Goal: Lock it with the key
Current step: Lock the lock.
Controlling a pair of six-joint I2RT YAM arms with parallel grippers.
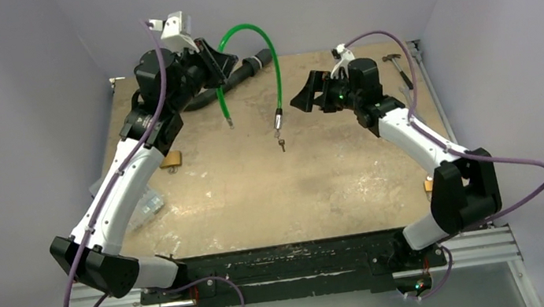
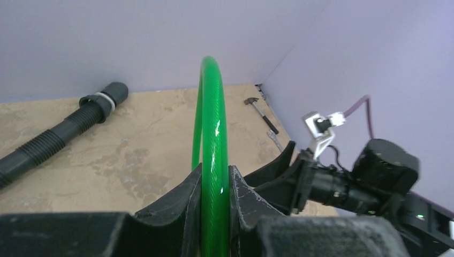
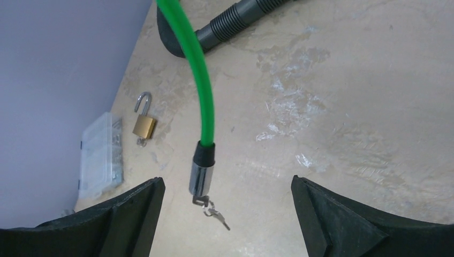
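Top external view is showing the left gripper (image 1: 215, 59) at the upper left, raised and gripping the green cable loop (image 1: 244, 28), which is arching over the table (image 1: 336, 185). The key (image 1: 281, 146) is dangling from the loop's right-hand end near frame centre. The right gripper (image 1: 308, 99) is hovering just right of that end, touching nothing. The brass padlock (image 1: 171, 160) is lying at mid left, partly hidden by the left arm.

Left wrist view is showing both fingers (image 2: 182, 206) nearly closed, pinching the cable between them. A corrugated hose (image 2: 53, 136) is lying at left and a hammer (image 2: 260, 111) at upper right.

Right wrist view is showing the 2 fingers (image 3: 123, 219) standing wide apart, holding nothing. The key is hanging below the cable's metal end sleeve (image 3: 200, 172) at bottom centre. The brass padlock, its shackle swung open, is lying at left near a clear plastic box (image 3: 99, 155), well apart from the key.
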